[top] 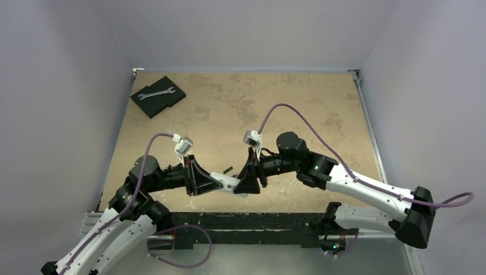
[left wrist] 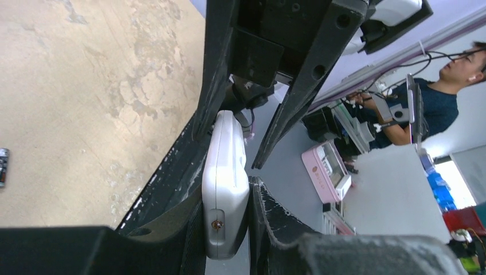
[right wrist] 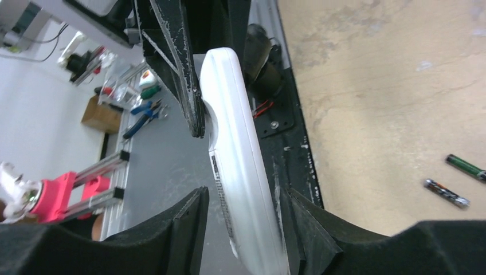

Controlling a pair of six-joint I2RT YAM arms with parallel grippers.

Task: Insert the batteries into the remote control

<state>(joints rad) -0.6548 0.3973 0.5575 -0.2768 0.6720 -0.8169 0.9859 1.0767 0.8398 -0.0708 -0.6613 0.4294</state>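
The remote control [top: 225, 180] hangs above the surface [top: 298, 103] at the middle of its near edge, between the two arms. In the top view the left end effector [top: 211, 182] takes one end of it and the right end effector [top: 243, 184] is at the other end. One of the batteries [top: 227, 169] lies on the surface just behind the remote control. A wrench [top: 156, 93] rests on a black pad [top: 166, 102] at the far left corner.

In the left wrist view the left fingers [left wrist: 186, 223] are clamped on the remote control, one on each long side, both touching it. The far end of the remote control sits between the right fingers.

In the right wrist view the right fingers [right wrist: 304, 229] stand open on both sides of the remote control. They do not press on it. Two batteries lie on the surface, near each other, not touching, well apart from the remote control.
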